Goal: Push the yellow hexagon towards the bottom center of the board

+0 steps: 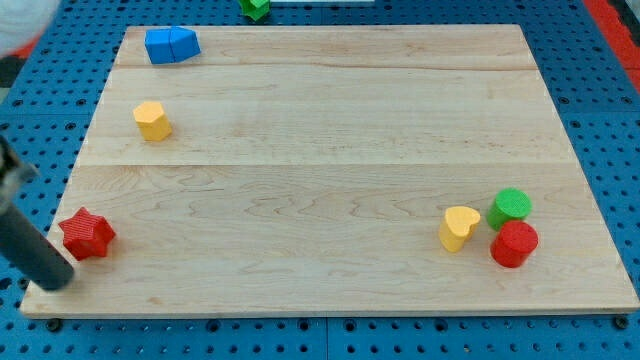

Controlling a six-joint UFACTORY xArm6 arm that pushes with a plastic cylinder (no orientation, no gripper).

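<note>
The yellow hexagon (152, 120) stands on the wooden board (330, 150) at the view's left, in the upper half. My tip (58, 281) is at the board's bottom left corner, just left of and below a red star block (87, 234). The tip is far below the yellow hexagon and does not touch it. The rod runs up and left out of the view.
A blue block (171, 44) lies at the board's top left. A yellow heart (459, 227), a green cylinder (510, 207) and a red cylinder (514, 244) cluster at the bottom right. A green block (255, 8) sits beyond the top edge.
</note>
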